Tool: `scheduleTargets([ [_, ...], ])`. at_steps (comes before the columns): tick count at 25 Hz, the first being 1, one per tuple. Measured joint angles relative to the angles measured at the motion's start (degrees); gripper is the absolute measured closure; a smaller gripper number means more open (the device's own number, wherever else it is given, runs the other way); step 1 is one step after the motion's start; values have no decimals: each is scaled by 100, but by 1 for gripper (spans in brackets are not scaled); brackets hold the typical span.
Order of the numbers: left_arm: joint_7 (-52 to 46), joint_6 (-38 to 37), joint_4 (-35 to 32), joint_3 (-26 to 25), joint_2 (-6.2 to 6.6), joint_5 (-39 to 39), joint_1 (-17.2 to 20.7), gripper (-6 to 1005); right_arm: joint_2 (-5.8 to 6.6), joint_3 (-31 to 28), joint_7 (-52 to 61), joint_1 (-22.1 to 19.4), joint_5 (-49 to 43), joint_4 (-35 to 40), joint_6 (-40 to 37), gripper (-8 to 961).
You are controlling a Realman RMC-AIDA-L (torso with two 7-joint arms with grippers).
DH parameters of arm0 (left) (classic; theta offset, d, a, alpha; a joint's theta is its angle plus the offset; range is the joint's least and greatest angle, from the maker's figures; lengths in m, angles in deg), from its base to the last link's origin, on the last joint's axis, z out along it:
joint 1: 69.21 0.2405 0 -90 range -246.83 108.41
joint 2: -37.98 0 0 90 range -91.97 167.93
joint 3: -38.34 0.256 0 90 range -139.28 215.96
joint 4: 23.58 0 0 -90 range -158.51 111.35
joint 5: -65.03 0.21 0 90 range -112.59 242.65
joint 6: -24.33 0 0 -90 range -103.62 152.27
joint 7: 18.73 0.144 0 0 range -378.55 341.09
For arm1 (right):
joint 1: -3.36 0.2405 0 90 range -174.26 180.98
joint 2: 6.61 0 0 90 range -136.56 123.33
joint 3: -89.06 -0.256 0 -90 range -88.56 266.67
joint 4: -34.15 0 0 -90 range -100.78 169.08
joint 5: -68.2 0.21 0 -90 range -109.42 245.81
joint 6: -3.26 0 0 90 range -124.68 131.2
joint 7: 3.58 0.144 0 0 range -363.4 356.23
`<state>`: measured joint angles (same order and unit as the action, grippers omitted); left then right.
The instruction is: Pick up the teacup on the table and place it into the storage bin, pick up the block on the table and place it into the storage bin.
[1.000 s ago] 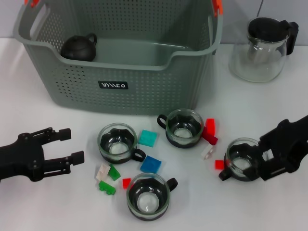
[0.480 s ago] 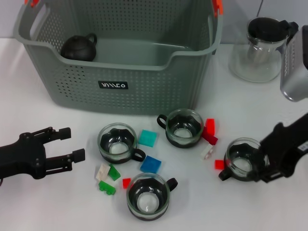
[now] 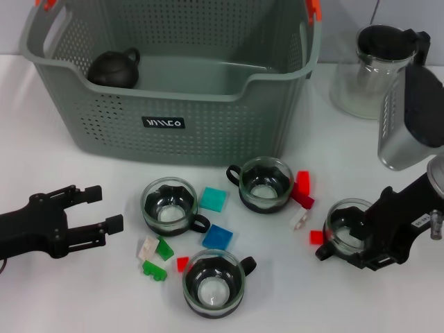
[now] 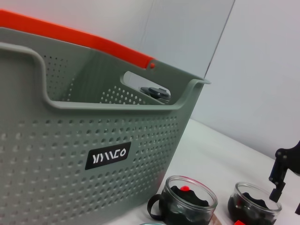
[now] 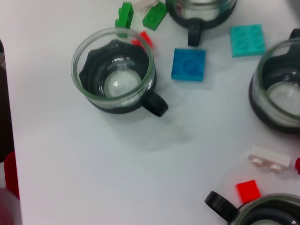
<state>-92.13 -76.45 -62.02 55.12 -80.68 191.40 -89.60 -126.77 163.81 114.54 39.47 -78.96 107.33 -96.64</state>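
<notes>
Early in the task: storage bin (image 3: pixel 173 83) at 12 o'clock of the table holds only a dark teapot (image 3: pixel 114 68); no cup or block inside yet. Four cups and all the coloured blocks remaining on the table. Right gripper (image 3: pixel 374 232) at 4 o'clock, low and tilted, closing around the rim of the rightmost teacup (image 3: pixel 347 229), which stands on the table; firm hold impossible to confirm. Left gripper (image 3: pixel 100 208) at 8 o'clock, level, fingers apart, holding nothing, near the left cup (image 3: pixel 168 205). Blue block (image 3: pixel 217 236) at the centre.
</notes>
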Motion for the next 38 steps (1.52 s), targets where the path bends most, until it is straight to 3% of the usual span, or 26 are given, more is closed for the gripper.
scheduleTargets([
  [17,1,15,56,0,-9,-5,5,155,-21,493,77,-28,-236,-641,845,498],
  [28,-3,15,86,0,-8,-2,18,156,-7,390,173,-140,-178,-261,635,897],
  [31,-5,14,85,1,-8,0,17,156,10,-4,38,-204,238,114,79,897],
  [33,-6,14,81,1,-8,2,17,156,30,-604,-157,-222,863,480,-564,897],
  [36,-8,22,80,0,-8,1,17,155,80,-1679,-311,-194,2280,814,-1323,897],
  [38,-8,59,82,0,-8,-11,17,155,140,-2295,-217,-176,3446,831,-1230,897],
])
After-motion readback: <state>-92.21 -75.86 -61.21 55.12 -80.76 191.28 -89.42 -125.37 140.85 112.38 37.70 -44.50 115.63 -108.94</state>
